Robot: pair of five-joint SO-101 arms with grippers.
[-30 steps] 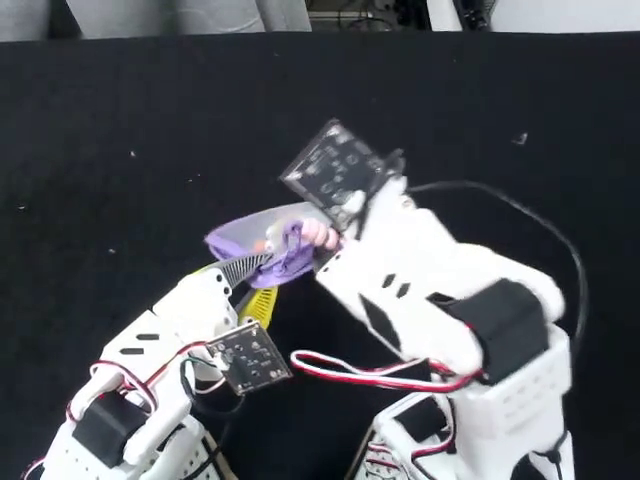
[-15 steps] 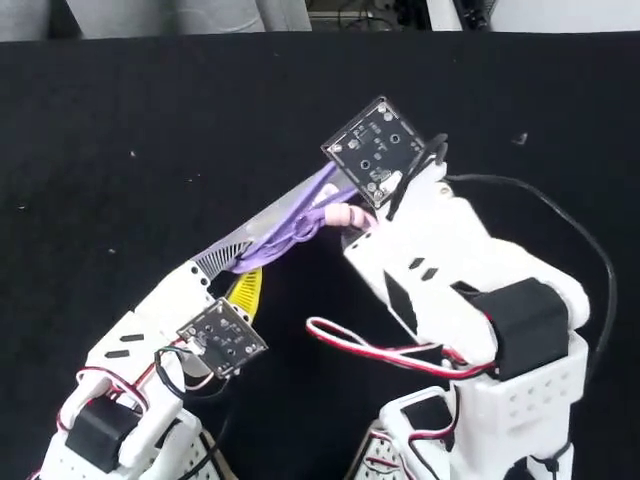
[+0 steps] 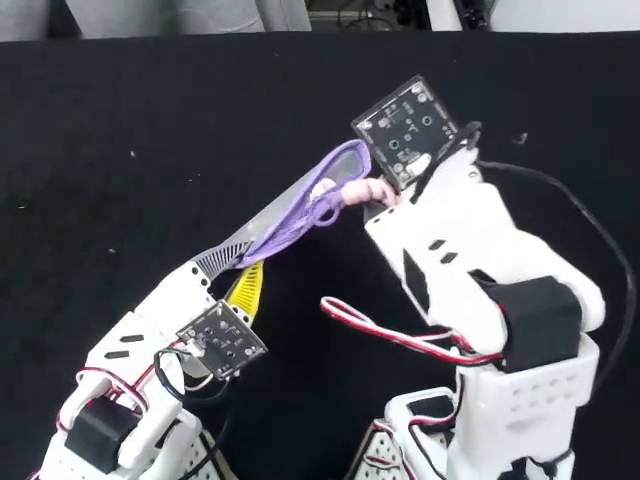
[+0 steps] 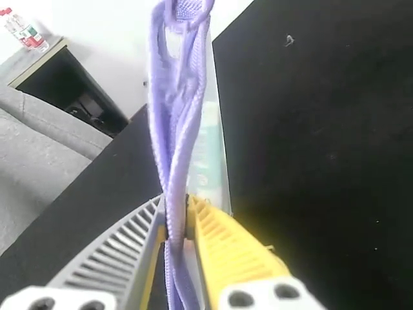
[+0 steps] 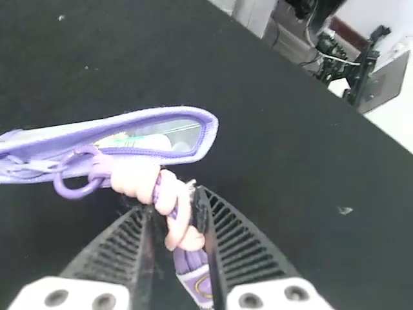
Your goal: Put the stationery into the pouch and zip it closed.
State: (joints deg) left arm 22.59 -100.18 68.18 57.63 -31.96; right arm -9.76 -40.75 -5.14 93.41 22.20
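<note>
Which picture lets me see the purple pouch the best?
The high view: the whole purple pouch shows, end to end. The left wrist view shows it edge-on, clamped in the left gripper. The right wrist view shows one end with its clear window, while the right gripper grips the pink zip cord.

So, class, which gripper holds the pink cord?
The right gripper, dark-fingered, pinches the pink cord; the left gripper, with one yellow finger, clamps the pouch's other end.

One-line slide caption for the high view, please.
Left gripper clamps one end of the purple pouch, right gripper holds its pink zipper pull, pouch stretched between them.
</note>
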